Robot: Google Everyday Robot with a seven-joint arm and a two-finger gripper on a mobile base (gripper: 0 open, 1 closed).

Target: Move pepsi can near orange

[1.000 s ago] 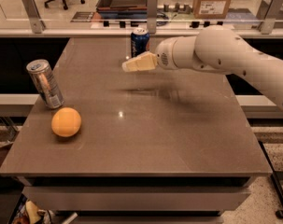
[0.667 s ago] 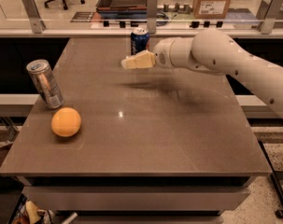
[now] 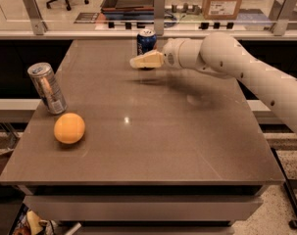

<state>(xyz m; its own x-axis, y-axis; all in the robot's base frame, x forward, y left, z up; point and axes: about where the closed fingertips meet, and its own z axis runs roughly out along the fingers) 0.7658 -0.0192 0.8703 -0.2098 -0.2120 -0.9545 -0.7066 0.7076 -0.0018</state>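
Edging my end effector (image 3: 144, 60) slightly further from the orange (image 3: 69, 128), just short of the pepsi can (image 3: 146, 40), which hasn't budged from well beyond the orange at the table (image 3: 187, 146) far edge; pickup pending, can't tell apart or together.

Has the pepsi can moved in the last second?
No. The pepsi can still stands by the far edge of the table, just left of the metal post; the gripper is right in front of it.
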